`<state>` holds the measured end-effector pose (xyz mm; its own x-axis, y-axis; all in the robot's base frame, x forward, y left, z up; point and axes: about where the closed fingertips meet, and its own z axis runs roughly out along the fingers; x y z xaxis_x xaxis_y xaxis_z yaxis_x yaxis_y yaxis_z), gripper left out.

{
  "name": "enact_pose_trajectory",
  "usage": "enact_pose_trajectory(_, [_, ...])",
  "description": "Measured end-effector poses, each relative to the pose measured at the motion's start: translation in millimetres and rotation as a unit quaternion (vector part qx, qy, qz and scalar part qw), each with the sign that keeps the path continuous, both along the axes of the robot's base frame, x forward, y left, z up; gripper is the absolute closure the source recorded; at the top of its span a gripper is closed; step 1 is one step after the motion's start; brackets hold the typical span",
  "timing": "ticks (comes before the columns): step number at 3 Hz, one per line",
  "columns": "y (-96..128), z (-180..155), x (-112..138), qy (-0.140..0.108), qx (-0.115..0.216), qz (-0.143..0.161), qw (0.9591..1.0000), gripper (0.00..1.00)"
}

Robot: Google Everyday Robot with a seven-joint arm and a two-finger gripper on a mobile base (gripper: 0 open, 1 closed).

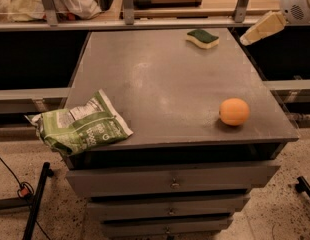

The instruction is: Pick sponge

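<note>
The sponge (202,38) lies flat at the far right of the grey cabinet top (160,84), its dark green scouring side up over a pale yellow body. My gripper (251,35) reaches in from the top right corner, cream-coloured, pointing down and left. It hangs above the cabinet's far right edge, to the right of the sponge and apart from it. It holds nothing that I can see.
An orange ball (234,111) sits near the front right of the cabinet top. A green chip bag (80,126) hangs over the front left corner. A shelf rail with metal posts (128,4) runs behind the cabinet. Drawers (170,181) are below.
</note>
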<state>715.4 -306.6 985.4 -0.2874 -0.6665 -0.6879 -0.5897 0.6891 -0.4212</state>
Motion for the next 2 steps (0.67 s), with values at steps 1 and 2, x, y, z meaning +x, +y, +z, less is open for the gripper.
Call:
enact_pose_trajectory(1, [-4.6,-22.6,43.6,-0.015,0.079,-0.036,0.9961,0.0])
enact_pose_trajectory(2, [1.4,-43.4,77.9,-0.016,0.14,-0.055,0.9885,0.0])
